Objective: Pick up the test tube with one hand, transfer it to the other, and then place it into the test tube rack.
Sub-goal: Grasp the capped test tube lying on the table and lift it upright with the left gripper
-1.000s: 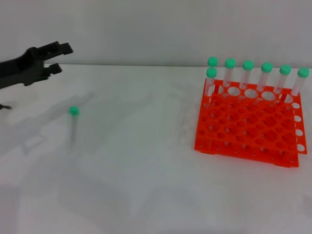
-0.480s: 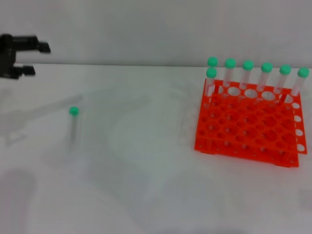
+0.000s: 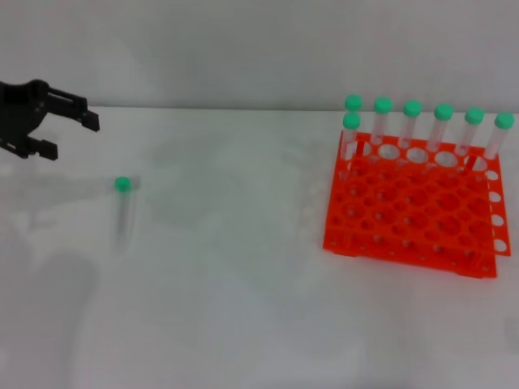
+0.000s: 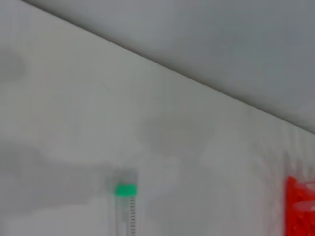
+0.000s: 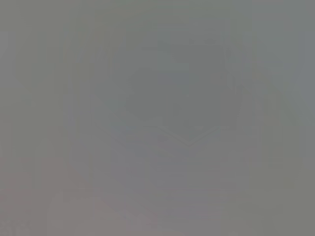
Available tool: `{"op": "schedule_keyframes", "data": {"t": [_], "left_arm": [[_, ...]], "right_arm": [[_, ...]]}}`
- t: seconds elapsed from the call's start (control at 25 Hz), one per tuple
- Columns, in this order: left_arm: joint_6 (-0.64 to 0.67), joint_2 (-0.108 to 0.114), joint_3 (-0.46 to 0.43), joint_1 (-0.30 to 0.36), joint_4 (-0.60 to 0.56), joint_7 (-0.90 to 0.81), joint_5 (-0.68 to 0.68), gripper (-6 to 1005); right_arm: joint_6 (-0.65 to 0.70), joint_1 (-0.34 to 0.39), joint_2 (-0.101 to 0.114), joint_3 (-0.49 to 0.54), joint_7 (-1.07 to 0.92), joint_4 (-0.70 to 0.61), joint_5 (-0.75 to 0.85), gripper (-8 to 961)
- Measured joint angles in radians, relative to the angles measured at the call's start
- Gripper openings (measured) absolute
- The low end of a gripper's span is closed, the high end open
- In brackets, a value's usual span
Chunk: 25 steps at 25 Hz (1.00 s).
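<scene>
Left gripper [image 3: 71,134] has dropped lower & tilted since 0.5 s ago — fingers apart, nothing held. Near to far: test tube [image 3: 123,209] lies flat on bench [image 3: 235,308], gripper beyond it; test tube rack [image 3: 413,207] well apart at right w/ seven capped tubes [image 3: 412,121].

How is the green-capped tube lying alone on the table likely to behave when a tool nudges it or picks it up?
The tube lies flat on its round side on the bare table, so a nudge would probably roll it. Slim, clear and apparently empty, it likely weighs little. Its smooth wall may slip in a loose grip; the left tool, open and apart from it, would do best closing squarely.
</scene>
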State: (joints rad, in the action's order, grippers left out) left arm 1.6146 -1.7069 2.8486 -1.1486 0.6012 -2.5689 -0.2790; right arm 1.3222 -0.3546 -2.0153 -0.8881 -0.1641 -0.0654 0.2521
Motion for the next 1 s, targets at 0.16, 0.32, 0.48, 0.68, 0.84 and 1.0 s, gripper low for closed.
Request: {"op": "schedule_keyframes", "data": {"t": [0.16, 0.32, 0.48, 0.68, 0.84, 1.0], "left_arm": [[-0.001, 0.011, 0.0, -0.046, -0.009, -0.017, -0.092, 876], [-0.007, 0.004, 0.0, -0.085, -0.009, -0.046, -0.204, 876], [-0.012, -0.02, 0.0, -0.11, -0.011, -0.067, -0.288, 876], [-0.024, -0.04, 0.0, -0.12, -0.027, -0.103, -0.332, 876], [-0.04, -0.042, 0.0, -0.113, -0.082, -0.147, -0.361, 875], [-0.073, -0.044, 0.0, -0.111, -0.141, -0.2, -0.42, 875]], "right_arm": [[0.001, 0.001, 0.0, -0.001, 0.0, -0.001, 0.001, 870], [0.004, 0.002, 0.001, -0.006, 0.0, -0.005, 0.004, 870], [0.001, 0.001, 0.001, -0.005, 0.0, -0.004, 0.003, 871], [0.0, 0.002, 0.0, 0.001, 0.0, -0.002, 0.0, 871], [0.0, 0.002, 0.0, 0.004, -0.006, -0.001, -0.001, 871], [0.0, 0.001, 0.0, 0.005, -0.007, -0.001, -0.001, 870]]}}
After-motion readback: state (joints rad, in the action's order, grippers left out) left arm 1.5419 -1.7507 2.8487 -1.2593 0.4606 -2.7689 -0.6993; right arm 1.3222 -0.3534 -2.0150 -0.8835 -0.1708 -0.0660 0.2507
